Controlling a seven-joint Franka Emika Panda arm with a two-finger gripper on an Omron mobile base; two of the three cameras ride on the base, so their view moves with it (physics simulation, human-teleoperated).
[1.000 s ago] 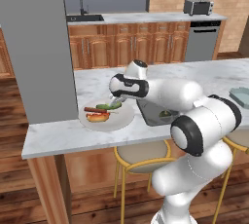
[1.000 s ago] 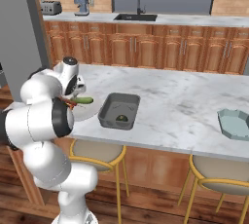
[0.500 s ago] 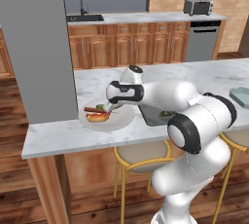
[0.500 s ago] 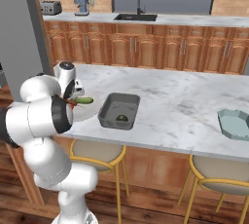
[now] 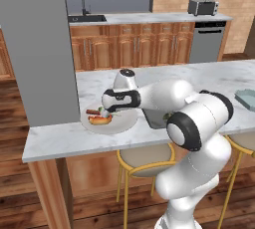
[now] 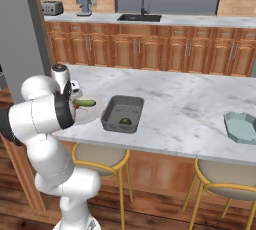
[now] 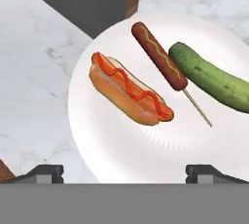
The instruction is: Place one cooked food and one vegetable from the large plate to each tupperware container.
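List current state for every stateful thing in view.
gripper: open, above the large plate, holding nothing
large plate: holds hot dog, corn dog, cucumber
hot dog: lying on plate
corn dog: lying on plate, beside cucumber
cucumber: lying on plate
dark grey container: one small item inside
pale blue container: looks empty

You've got the large plate [image 7: 121, 155] mid-frame: hot dog [image 7: 129, 90] center-left, corn dog [image 7: 159, 55] above, cucumber [image 7: 209, 76] right.
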